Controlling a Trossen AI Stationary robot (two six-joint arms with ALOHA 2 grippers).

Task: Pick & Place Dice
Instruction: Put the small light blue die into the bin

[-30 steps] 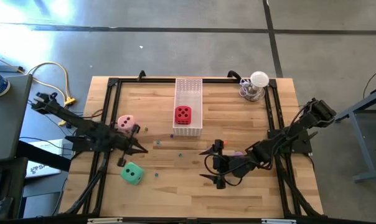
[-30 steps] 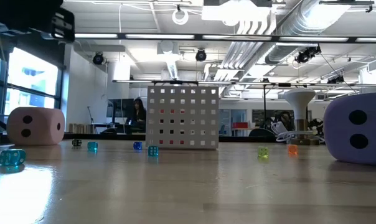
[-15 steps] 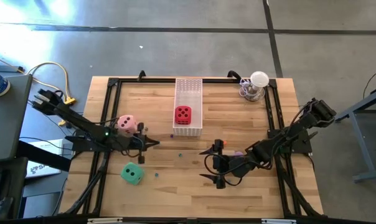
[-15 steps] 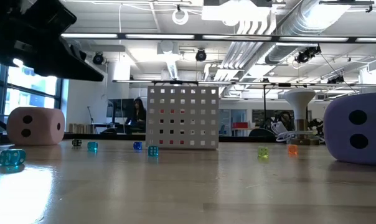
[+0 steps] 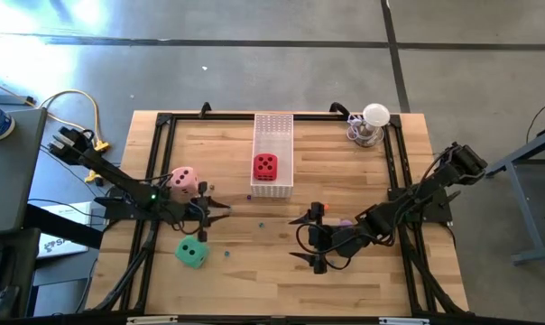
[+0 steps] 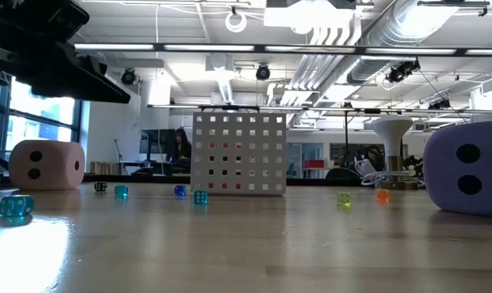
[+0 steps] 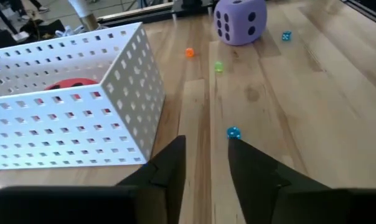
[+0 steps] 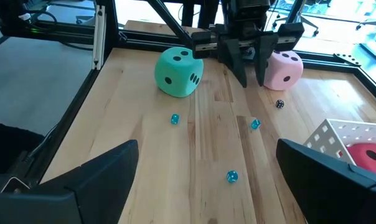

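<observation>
Nearest the front edge of the tabletop [image 5: 254, 280], toward its left side, the green die [image 5: 191, 252] lies free. Just beyond it the left gripper [image 5: 220, 213] hangs empty above the boards, its fingers [image 7: 253, 165] close together with a narrow gap between them, pointing toward the middle. On the right side the right gripper [image 5: 301, 238] waits high over the tabletop, fingers [image 8: 107, 165] spread wide and holding nothing; the purple die [image 7: 240, 21] sits just beside its arm. Small coloured beads [image 8: 231, 177] are scattered across the middle boards. Behind the left gripper, near the left edge, rests the pink die [image 5: 183, 181]. Farther back, at the centre of the rear edge, the white perforated tray [image 5: 273, 131] already holds the red die [image 5: 265, 166].

By my judgement one die is placed and the left arm is between picks. Its next move calls for spreading the fingers, swinging over the pink or green die and descending squarely around it.
</observation>
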